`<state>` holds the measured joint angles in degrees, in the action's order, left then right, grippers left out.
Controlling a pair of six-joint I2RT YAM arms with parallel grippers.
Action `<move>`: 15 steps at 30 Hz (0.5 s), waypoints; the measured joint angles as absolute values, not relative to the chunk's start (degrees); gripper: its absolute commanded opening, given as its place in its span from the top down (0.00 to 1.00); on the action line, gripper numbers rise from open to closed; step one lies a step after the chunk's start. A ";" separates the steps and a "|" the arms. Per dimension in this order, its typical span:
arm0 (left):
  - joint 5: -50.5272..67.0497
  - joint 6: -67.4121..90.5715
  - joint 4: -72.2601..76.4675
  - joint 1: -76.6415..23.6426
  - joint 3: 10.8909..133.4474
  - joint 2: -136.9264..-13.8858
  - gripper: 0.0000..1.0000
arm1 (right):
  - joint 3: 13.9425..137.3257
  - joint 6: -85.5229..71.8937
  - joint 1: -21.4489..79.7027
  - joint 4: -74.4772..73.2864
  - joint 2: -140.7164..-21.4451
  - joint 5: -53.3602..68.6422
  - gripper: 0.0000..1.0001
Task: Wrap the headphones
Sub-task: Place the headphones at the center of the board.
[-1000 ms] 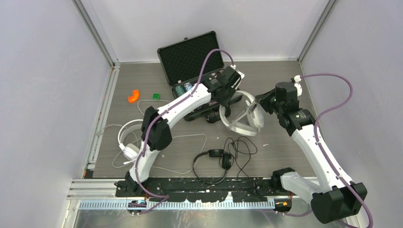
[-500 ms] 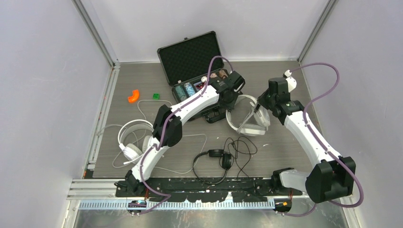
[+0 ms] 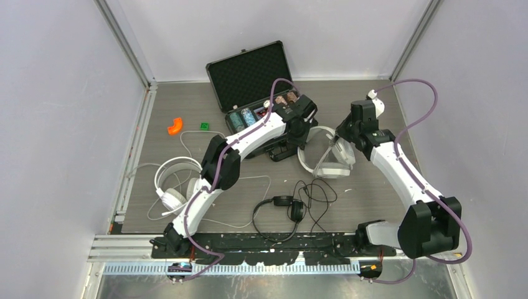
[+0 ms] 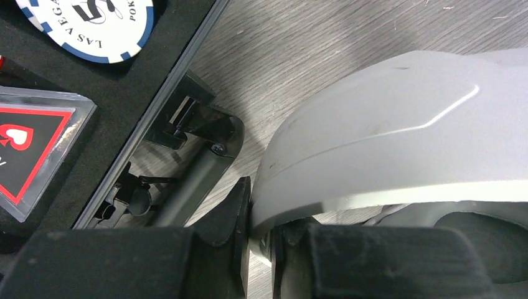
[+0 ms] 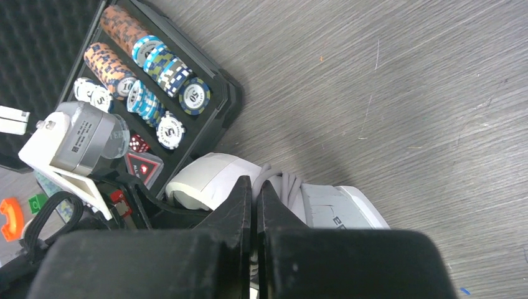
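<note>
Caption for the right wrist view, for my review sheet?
Right gripper, shut, at the grey cord wound on the white-grey headphones, beside the open poker chip case.

The jaws pinch white-grey headphones point(image 4: 386, 137) beside a case point(image 4: 106, 93).

Bright, even overhead light on the grey surface point(image 3: 168, 99), soft shadows under both arms point(image 3: 249, 134), overhead view sharp, mild sheen on the white-grey headphones point(image 4: 386, 124), wrist-view fingers point(image 4: 112, 261) dark and blurred up close, woodgrain crisp.
</note>
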<state>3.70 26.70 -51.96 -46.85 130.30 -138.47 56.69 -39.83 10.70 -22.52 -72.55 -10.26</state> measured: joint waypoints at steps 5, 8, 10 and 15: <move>3.95 26.79 -52.12 -46.74 129.84 -138.54 0.88 | 58.11 -37.69 10.63 -23.77 -74.83 -9.78 1.00; 4.73 27.05 -51.90 -46.48 128.90 -138.52 0.86 | 58.65 -36.93 10.24 -23.99 -76.79 -9.56 0.98; 5.67 27.11 -51.31 -46.33 127.94 -138.52 0.85 | 58.52 -36.69 9.52 -24.03 -77.82 -9.41 0.98; 8.82 28.21 -48.88 -46.37 127.17 -138.54 0.74 | 56.80 -36.29 5.98 -22.94 -78.41 -8.84 0.97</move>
